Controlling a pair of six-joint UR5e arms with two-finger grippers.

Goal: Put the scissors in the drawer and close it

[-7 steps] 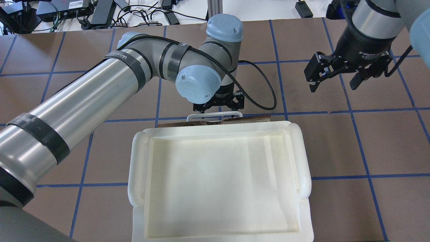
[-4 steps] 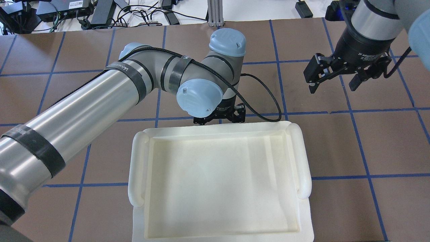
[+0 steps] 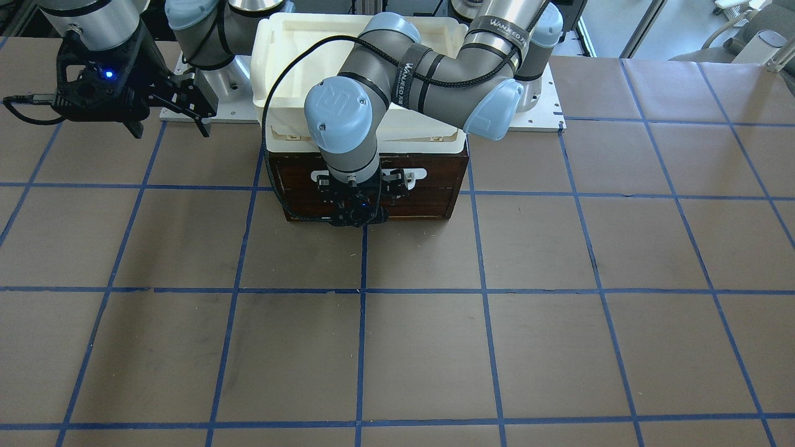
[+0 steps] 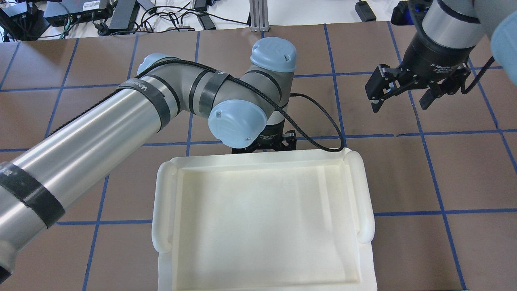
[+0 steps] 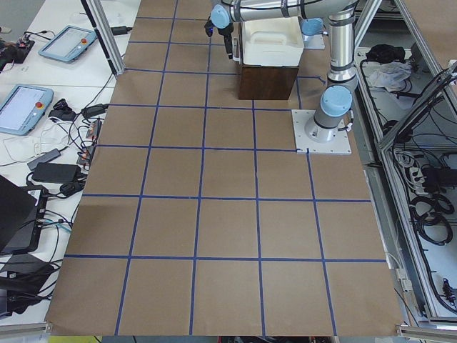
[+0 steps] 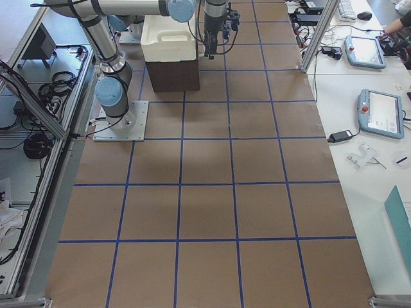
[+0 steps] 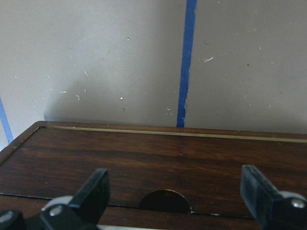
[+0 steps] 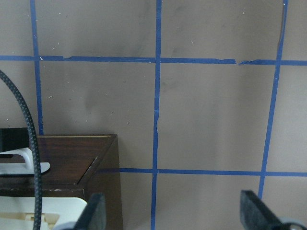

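Note:
The drawer [image 3: 428, 186] sits flush in its dark wooden cabinet, with the ends of its white bar handle [image 3: 417, 176] showing. My left gripper [image 3: 359, 186] is right against the drawer front, its fingers spread wide and holding nothing. In the left wrist view the gripper [image 7: 175, 191] is open over the dark wood front [image 7: 144, 158]. In the overhead view the left gripper [image 4: 266, 144] peeks out past the tray's far edge. My right gripper [image 4: 400, 97] is open and empty, hovering off to the right. The scissors are out of view.
A large white plastic tray [image 4: 163, 202] lies on top of the cabinet and hides the drawer in the overhead view. The cabinet corner [image 8: 72, 163] shows in the right wrist view. Brown table with blue tape lines [image 3: 484, 292] lies all around.
The drawer front and white handle stuck out beyond the tray's far edge; now they are gone beneath it. My left gripper moved back toward the robot's base with them. The right gripper barely moved.

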